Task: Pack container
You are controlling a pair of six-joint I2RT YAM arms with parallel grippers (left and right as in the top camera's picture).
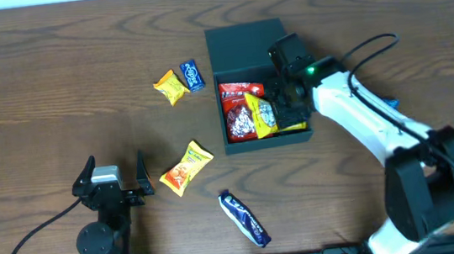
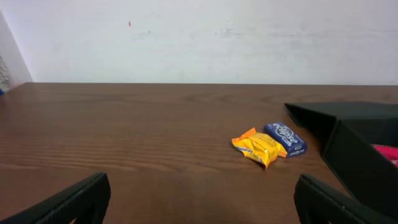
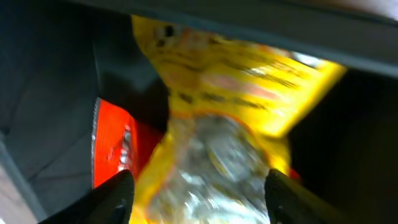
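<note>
So the table [image 1: 54, 86] is dark brown wood with a strong grain, and there's a plain white wall [image 2: 186, 37] behind its far edge. Four snacks are lying loose on it. A small orange-yellow packet [image 1: 169, 86] and a small blue packet [image 1: 194, 75] sit just beside each other around the middle, toward the far edge. A bigger orange-yellow packet [image 1: 186, 168] lies closer to the near edge. A long dark blue wrapper [image 1: 245, 218] lies at an angle, nearest that edge. Inside the container [image 1: 240, 49] a yellow bag [image 1: 261, 113] lies on top of a red bag [image 1: 234, 94].
</note>
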